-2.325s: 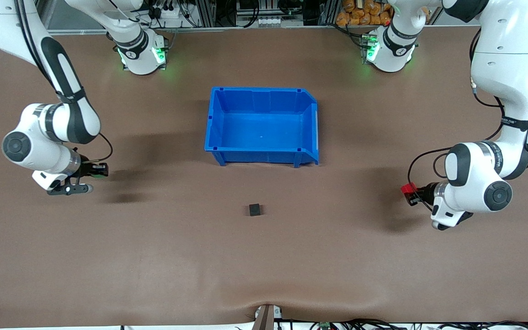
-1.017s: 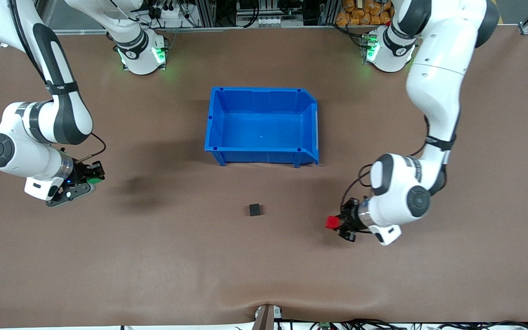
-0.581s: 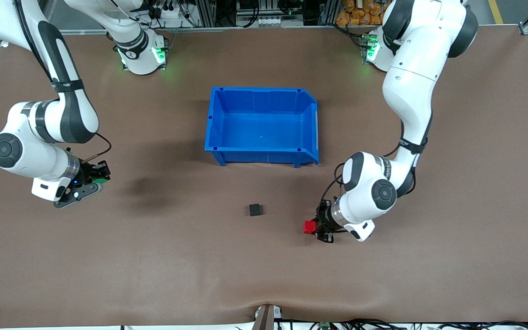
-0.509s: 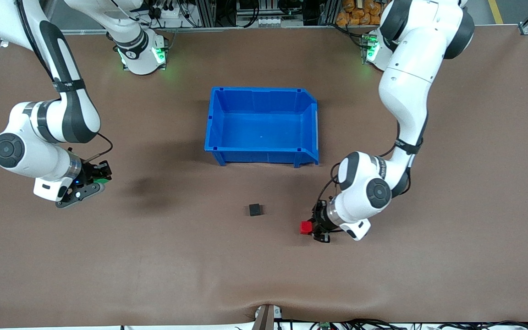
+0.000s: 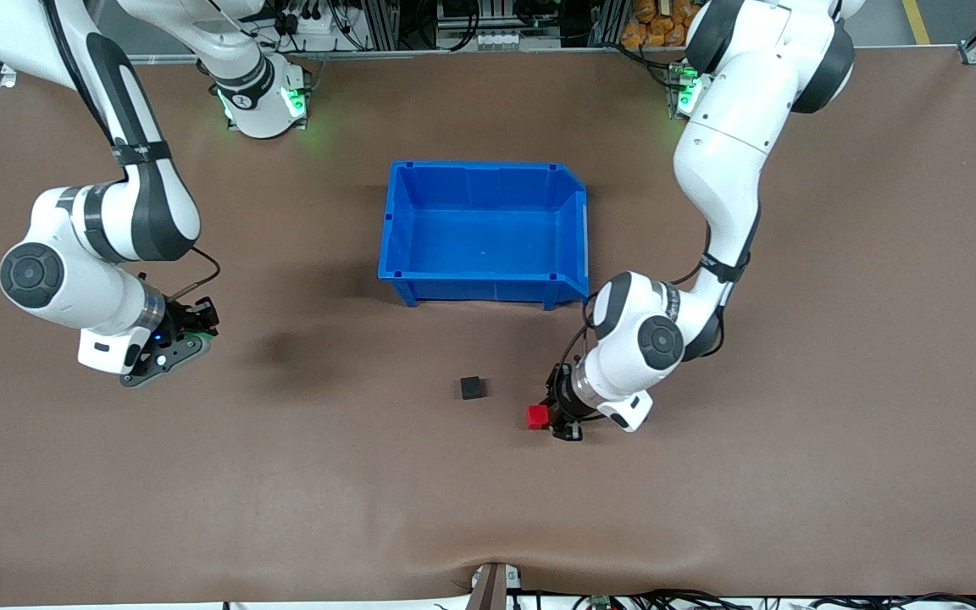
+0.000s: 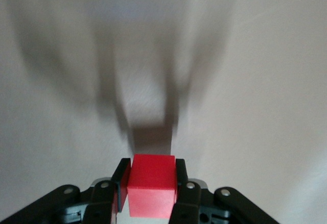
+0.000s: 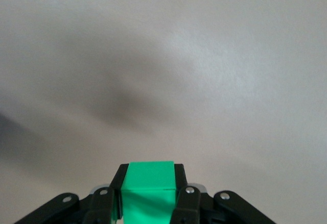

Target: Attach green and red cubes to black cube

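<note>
Watching from the remote station. The left gripper (image 5: 549, 418) hangs low over bare table mat toward the left arm's end, just beside the black cube (image 5: 471, 387) but not touching it. Its jaws are clamped on the red cube (image 5: 537, 416); the left wrist view confirms it, with the red cube (image 6: 151, 185) pinched between two black fingers (image 6: 180, 180) and its shadow on the mat just ahead.

The black cube sits alone on the brown table (image 5: 488, 491), nearer to the front camera than the blue bin (image 5: 403, 220). The bin stands mid-table with nothing visible inside.

The right gripper (image 5: 191, 335) is well apart from the black cube, over the mat at the right arm's end of the table. Its jaws grip the green cube (image 7: 148, 193), seen plainly in the right wrist view; from the front only a sliver of green (image 5: 196, 336) shows at the fingers.

Writing: I can see dark printed bands on the left arm's wrist ring and a round mark on each base collar, but none of it is readable. No labels on cubes or bin.
</note>
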`<state>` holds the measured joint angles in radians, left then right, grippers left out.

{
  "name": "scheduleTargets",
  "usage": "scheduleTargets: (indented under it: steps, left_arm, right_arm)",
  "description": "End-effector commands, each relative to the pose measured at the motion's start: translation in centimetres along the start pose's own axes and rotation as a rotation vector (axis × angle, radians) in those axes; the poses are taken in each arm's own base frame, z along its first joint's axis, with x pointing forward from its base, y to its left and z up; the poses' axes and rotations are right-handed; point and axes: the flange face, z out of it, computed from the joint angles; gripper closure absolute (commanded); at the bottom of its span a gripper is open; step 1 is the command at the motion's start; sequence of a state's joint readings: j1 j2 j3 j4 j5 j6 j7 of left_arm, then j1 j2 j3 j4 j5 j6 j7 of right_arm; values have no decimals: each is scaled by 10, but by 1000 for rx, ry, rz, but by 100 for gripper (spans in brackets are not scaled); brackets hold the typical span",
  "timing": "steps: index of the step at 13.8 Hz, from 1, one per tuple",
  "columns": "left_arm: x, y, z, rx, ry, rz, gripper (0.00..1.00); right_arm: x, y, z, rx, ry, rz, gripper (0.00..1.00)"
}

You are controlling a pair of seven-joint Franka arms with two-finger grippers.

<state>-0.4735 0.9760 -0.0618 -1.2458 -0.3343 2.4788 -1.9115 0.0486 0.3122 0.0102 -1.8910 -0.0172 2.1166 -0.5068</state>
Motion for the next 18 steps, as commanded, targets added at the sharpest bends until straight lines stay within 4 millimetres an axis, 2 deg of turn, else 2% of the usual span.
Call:
scheduleTargets:
  steps: [1,3,5,7,13,18]
  left_arm:
    - [-17,-5,5,-16,-17,-12,100]
    - [-30,-18,13,-3,-14,-6,100]
    - [-31,-22,18,4,-11,-6,100]
    - [-41,-31,23,12,-10,2,100]
    - [-52,-44,28,24,-9,-11,100]
    - [-61,-51,30,29,-12,-16,100]
  right_arm:
    - [2,1,-16,-12,12,-95,100]
    - [7,-4,-19,-14,19,-131,100]
    - [16,-15,-21,6,39,-149,100]
    - [34,-31,-30,0,64,-245,100]
    - [67,-28,-22,-12,83,-520,100]
    - [78,-38,-15,-4,84,-599,100]
